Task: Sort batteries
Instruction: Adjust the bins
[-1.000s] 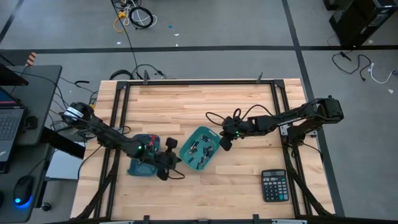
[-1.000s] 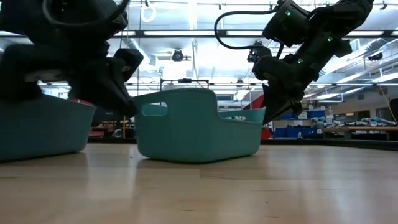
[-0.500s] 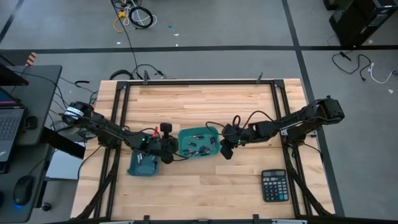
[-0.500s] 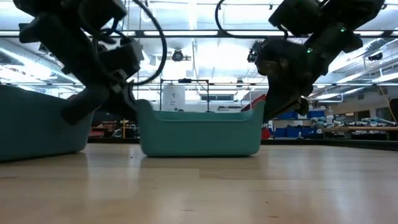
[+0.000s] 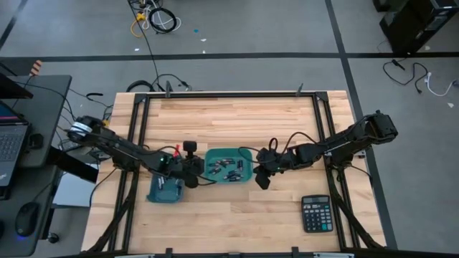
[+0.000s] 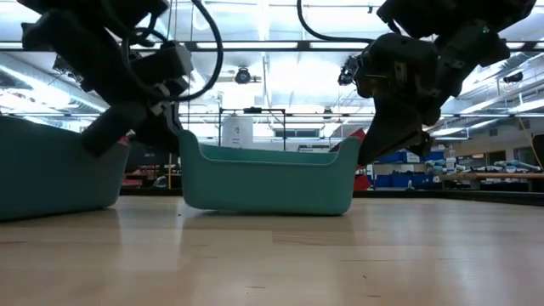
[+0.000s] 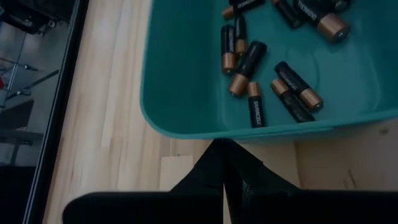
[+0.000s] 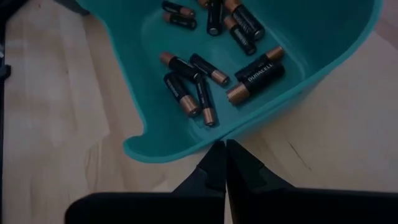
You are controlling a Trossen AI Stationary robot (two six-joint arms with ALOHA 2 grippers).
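L gripper (image 5: 192, 172): fingers (image 7: 214, 168) pressed fully together, holding nothing, tips just beside the outer wall of the middle bin (image 5: 247, 153) at its left end; contact can't be told. R gripper (image 5: 261, 174): fingers (image 8: 217, 163) also closed tight, empty, tips close to the same bin's rim at its right end. So the two arms flank the bin, one per short side.

Batteries (image 5: 228, 167) lie loose on the floor of that teal bin, approx a dozen, black bodies w/ copper-coloured ends, a couple thicker than the rest. All lie flat on their sides; long axes point every which way, no common direction. In the right wrist view a thick cell (image 8: 256, 73) lies slanted near the bin's wall, w/ slimmer ones (image 8: 186, 78) bunched next to it. In the left wrist view several cells (image 7: 245, 62) sit near the wall closest to the fingers.

A second teal bin (image 5: 159, 193) sits on the tabletop (image 5: 237, 122) just left of the first, partly under the L arm. A black calculator (image 5: 316, 213) lies well apart, near the tabletop's front right corner.
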